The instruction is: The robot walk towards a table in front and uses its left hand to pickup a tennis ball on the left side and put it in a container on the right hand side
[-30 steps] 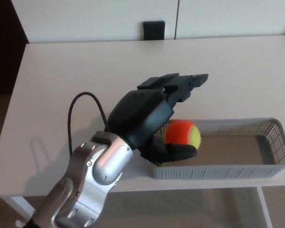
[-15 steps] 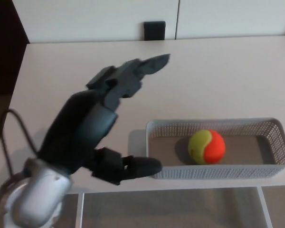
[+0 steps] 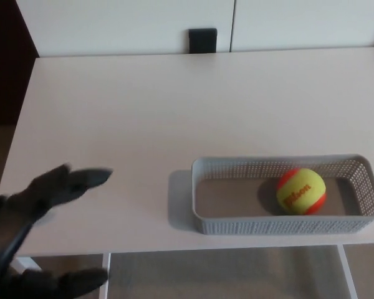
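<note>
Head view: my left hand (image 3: pixel 31 208) is empty, fingers spread. The ball (image 3: pixel 300 191) lies in the basket (image 3: pixel 280 225). I reckon the placing is done, so I'd just park the arm.

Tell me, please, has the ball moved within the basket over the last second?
Yes. The ball has rolled right along the basket, from its left end to right of its middle.

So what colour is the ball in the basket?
The tennis ball is yellow and orange-red, with orange lettering. The head view shows it best.
</note>
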`<state>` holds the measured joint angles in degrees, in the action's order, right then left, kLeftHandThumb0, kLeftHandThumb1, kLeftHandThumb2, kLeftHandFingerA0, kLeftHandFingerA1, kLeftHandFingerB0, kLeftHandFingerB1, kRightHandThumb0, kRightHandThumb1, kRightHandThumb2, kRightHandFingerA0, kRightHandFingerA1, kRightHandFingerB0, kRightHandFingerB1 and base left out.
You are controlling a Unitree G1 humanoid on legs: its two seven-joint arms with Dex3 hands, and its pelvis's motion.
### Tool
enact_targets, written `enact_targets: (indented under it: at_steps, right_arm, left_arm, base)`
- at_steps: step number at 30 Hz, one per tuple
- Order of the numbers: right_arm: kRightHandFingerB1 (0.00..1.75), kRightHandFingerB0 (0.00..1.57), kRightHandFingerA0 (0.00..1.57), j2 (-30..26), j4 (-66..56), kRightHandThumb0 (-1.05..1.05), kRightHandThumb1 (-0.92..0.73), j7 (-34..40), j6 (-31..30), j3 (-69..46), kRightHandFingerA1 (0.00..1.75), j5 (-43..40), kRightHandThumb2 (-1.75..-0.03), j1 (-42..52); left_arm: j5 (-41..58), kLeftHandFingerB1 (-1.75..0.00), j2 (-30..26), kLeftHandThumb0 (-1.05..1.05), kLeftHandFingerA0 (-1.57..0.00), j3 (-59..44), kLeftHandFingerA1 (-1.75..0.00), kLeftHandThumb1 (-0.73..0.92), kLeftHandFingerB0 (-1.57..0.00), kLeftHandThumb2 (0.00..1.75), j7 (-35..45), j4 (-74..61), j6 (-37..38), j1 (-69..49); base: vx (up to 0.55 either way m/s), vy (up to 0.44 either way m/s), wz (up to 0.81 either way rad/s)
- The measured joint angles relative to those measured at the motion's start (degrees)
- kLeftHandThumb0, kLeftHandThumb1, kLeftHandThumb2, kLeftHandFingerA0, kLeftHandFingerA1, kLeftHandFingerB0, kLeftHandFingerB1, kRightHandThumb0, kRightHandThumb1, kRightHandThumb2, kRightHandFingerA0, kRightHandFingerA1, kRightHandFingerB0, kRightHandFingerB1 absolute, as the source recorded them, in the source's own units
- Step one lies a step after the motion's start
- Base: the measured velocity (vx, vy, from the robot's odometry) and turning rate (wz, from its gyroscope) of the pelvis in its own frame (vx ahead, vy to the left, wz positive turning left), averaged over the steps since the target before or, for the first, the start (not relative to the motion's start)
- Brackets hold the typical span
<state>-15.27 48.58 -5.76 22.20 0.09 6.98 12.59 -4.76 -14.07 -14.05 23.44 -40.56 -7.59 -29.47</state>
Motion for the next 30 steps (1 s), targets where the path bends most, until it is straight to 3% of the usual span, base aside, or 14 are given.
enact_targets:
  at_steps: [1,7,8,9,12,13,18,20,21,25,26,27,29,30]
  right_arm:
    - [0.46,0.40,0.42,0.00,0.16,-0.32,-0.56,0.00,0.00,-0.01,0.51,-0.02,-0.69,0.13]
    - [0.46,0.39,0.42,0.00,0.84,-0.32,-0.55,0.00,0.00,-0.05,0.52,-0.06,-0.69,0.75]
    - [0.40,0.41,0.43,0.00,0.87,-0.24,-0.61,0.00,0.00,-0.05,0.47,-0.06,-0.58,0.84]
    - [0.46,0.40,0.42,0.00,0.90,-0.32,-0.55,0.00,0.00,-0.05,0.52,-0.06,-0.69,0.97]
    - [0.40,0.41,0.44,0.00,0.97,-0.25,-0.61,0.00,0.01,-0.05,0.47,-0.06,-0.57,1.31]
    - [0.39,0.40,0.43,0.00,1.01,-0.25,-0.61,0.00,0.01,-0.06,0.46,-0.06,-0.58,1.39]
    - [0.39,0.40,0.44,-0.02,1.63,-0.22,-0.60,0.00,0.04,-0.13,0.47,-0.08,-0.57,1.43]
    - [0.39,0.39,0.45,-0.02,2.14,-0.24,-0.61,-0.03,0.06,-0.32,0.47,-0.16,-0.58,1.35]
    - [0.39,0.39,0.44,-0.01,2.25,-0.26,-0.62,-0.04,0.06,-0.36,0.48,-0.18,-0.58,1.33]
    - [0.39,0.39,0.44,0.07,3.19,-0.28,-0.62,-0.16,0.14,-0.70,0.49,-0.47,-0.58,1.17]
    - [0.39,0.37,0.45,0.10,3.43,-0.31,-0.63,-0.20,0.24,-0.77,0.50,-0.55,-0.58,1.16]
    - [0.39,0.35,0.47,0.16,3.63,-0.34,-0.63,-0.22,0.31,-0.83,0.52,-0.61,-0.59,1.16]
    - [0.39,0.34,0.47,0.38,4.03,-0.35,-0.63,-0.31,0.57,-1.09,0.53,-0.75,-0.59,1.21]
    - [0.39,0.34,0.47,0.48,4.16,-0.35,-0.63,-0.36,0.72,-1.23,0.53,-0.80,-0.59,1.25]
  left_arm:
    - [1.13,-0.43,-0.12,-0.74,-0.45,-1.69,-0.46,0.40,-0.48,0.53,0.89,0.49,0.04,-1.77]
    - [7.13,-0.45,-2.22,-0.75,-0.58,-10.75,-0.48,0.41,-0.57,0.55,7.01,3.87,1.94,-11.00]
    - [7.73,-0.43,-2.49,-0.83,-0.51,-11.45,-0.50,0.35,-0.45,0.74,7.75,4.39,2.21,-11.85]
    - [8.47,-0.50,-3.01,-0.70,-0.54,-12.22,-0.55,0.35,-0.53,0.76,8.74,5.14,2.63,-12.76]
    - [10.54,-0.42,-4.89,-0.66,-0.58,-14.00,-0.47,0.43,-0.57,0.54,11.84,7.42,3.68,-15.22]
    - [11.16,-0.48,-6.00,-0.64,-0.49,-14.44,-0.55,0.36,-0.43,0.76,13.15,8.65,4.13,-16.06]
    - [12.87,-0.49,-11.46,-0.64,-0.40,-14.19,-0.56,0.43,-0.35,0.82,18.50,15.88,6.01,-17.46]
    - [12.73,-0.48,-13.34,-0.60,-0.37,-12.80,-0.56,0.42,-0.28,0.80,19.80,20.39,6.83,-16.58]
    - [12.62,-0.38,-13.46,-0.54,-0.33,-12.40,-0.48,0.52,-0.31,0.55,19.84,21.44,6.95,-16.16]
    - [11.61,-0.38,-13.12,-0.53,-0.26,-8.30,-0.47,0.51,-0.28,0.55,19.59,31.48,7.56,-11.20]
    - [11.40,-0.52,-12.89,-0.28,-0.14,-7.16,-0.55,0.34,-0.10,0.90,19.23,34.49,7.68,-9.48]
    - [11.21,-0.52,-12.64,-0.24,-0.15,-6.48,-0.56,0.39,-0.11,0.91,18.96,36.33,7.70,-8.30]
    - [10.53,-0.42,-11.51,-0.34,-0.19,-4.50,-0.50,0.47,-0.19,0.61,17.97,41.23,7.66,-4.77]
    - [10.29,-0.42,-10.74,-0.34,-0.19,-3.79,-0.50,0.47,-0.19,0.61,17.43,43.40,7.65,-3.12]
  base:
    - [0.00,0.000,0.00]
    - [0.00,0.000,0.00]
    - [0.00,0.000,0.00]
    - [0.00,0.000,0.00]
    - [0.00,0.000,0.00]
    - [0.00,0.000,0.00]
    - [0.00,0.000,0.00]
    - [0.00,0.000,0.00]
    - [0.00,0.000,0.00]
    - [0.00,0.000,0.00]
    - [0.00,0.000,0.00]
    - [0.00,0.000,0.00]
    - [0.00,0.000,0.00]
    - [0.00,0.000,0.00]
